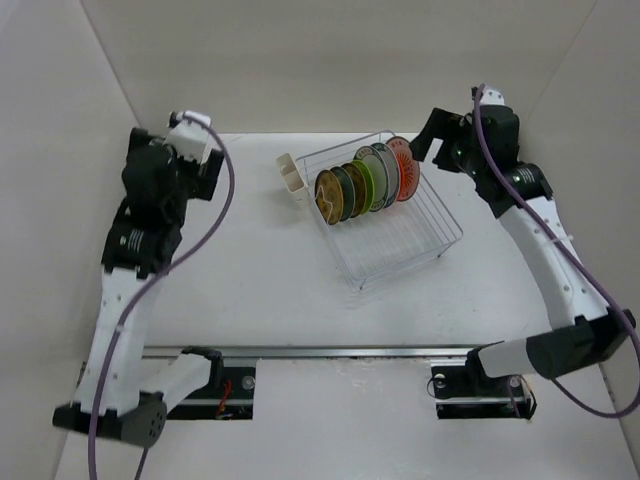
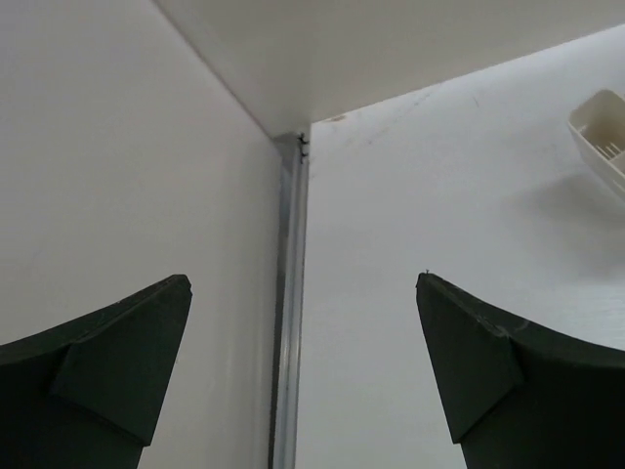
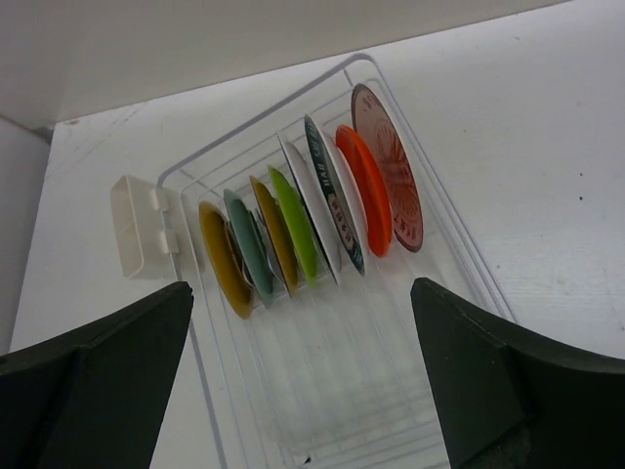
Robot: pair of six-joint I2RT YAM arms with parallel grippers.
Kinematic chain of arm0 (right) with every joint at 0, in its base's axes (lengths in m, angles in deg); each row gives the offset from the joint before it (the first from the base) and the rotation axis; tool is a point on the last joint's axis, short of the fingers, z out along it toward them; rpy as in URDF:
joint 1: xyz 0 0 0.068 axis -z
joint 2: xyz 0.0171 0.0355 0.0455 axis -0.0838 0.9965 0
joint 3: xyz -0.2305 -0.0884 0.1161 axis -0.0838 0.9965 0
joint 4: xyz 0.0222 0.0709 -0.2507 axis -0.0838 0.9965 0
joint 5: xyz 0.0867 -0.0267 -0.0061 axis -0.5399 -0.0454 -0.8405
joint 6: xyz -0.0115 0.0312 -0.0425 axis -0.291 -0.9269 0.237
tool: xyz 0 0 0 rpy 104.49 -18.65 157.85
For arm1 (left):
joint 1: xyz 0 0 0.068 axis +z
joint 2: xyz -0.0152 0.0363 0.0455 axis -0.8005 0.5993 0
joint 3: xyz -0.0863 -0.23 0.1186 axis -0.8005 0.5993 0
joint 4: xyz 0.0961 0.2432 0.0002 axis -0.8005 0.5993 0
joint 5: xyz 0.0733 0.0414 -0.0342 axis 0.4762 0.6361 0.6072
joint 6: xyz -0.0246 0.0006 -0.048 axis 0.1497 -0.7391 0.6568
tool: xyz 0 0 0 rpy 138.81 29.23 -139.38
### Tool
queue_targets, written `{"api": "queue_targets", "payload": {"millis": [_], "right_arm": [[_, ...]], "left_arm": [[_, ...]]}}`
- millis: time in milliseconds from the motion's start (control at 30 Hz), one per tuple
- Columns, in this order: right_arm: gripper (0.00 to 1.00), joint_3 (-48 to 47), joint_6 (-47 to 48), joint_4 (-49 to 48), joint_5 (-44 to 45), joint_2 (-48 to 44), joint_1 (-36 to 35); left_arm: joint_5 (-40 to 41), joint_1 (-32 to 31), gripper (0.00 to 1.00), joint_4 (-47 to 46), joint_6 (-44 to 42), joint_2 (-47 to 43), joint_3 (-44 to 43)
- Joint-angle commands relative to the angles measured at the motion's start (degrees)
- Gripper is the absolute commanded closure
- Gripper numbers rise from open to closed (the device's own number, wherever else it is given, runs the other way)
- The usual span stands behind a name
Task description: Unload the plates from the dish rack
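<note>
Tabletop, left claw, right claw — raised, agape

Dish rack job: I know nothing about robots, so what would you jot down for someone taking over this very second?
Left tool: open, empty, near the far left corner of the table, away from the rack.
Right tool: open, empty, hovering by the rack's far right end, facing the plates.
The plates: all on edge in a row inside the rack.
Done: nothing unloaded yet.
Left: lift out every plate, presumably onto the table.
</note>
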State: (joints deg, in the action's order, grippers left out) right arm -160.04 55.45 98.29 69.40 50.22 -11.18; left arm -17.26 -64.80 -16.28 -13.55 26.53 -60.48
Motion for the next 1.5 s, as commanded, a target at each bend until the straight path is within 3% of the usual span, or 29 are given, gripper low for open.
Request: {"api": "queue_targets", "payload": {"millis": [0,67,233,367,533,633,900,1100,1200,1267,1333,1467], "right_arm": [[0.01,-5.6,2.5,-5.3,-2.1,6.2,1.9],[0.09,-8.1,3.1,-5.3,-2.1,10.7,3.6],[0.20,-19.7,4.3,0.8,-9.5,26.3,7.5],[0.30,-15.7,4.3,-7.3,-10.7,28.6,8.7],[0.49,-12.7,6.8,-12.2,-13.2,31.6,9.2],[0.50,-12.7,7.6,-13.0,-16.2,32.8,9.2],[0.58,-12.0,7.6,-13.6,-9.6,36.5,9.2],[0.61,-12.7,12.2,-11.8,-10.3,37.6,8.6],[0.71,-12.7,13.4,-11.1,-7.3,37.6,8.1],[0.95,-12.7,14.0,-10.5,-5.1,37.1,7.6],[1.00,-13.3,14.0,-9.8,-2.8,35.8,7.6],[1.00,-14.4,15.3,-9.8,6.3,31.6,5.5]], "left_arm": [[-6.2,0.2,0.00,26.7,2.2,14.7,-13.6],[-9.5,0.2,0.00,29.9,2.2,20.4,-18.2],[-16.5,0.2,0.00,26.3,4.8,22.3,-21.5],[-20.8,0.2,0.00,25.8,7.8,25.2,-24.4],[-20.8,0.2,0.00,26.3,8.6,28.0,-24.4],[-19.1,0.2,0.00,26.3,9.2,29.1,-24.4],[-18.0,0.2,0.00,27.5,8.6,29.1,-24.4],[-16.7,0.2,0.00,28.0,8.6,28.6,-23.9],[-16.7,0.2,0.00,28.0,8.6,28.1,-24.4],[-16.7,0.2,0.00,28.0,9.2,27.5,-24.4],[-16.7,-0.3,0.00,28.0,9.2,27.0,-24.4],[-16.7,-0.9,0.00,28.5,9.7,26.4,-25.1]]}}
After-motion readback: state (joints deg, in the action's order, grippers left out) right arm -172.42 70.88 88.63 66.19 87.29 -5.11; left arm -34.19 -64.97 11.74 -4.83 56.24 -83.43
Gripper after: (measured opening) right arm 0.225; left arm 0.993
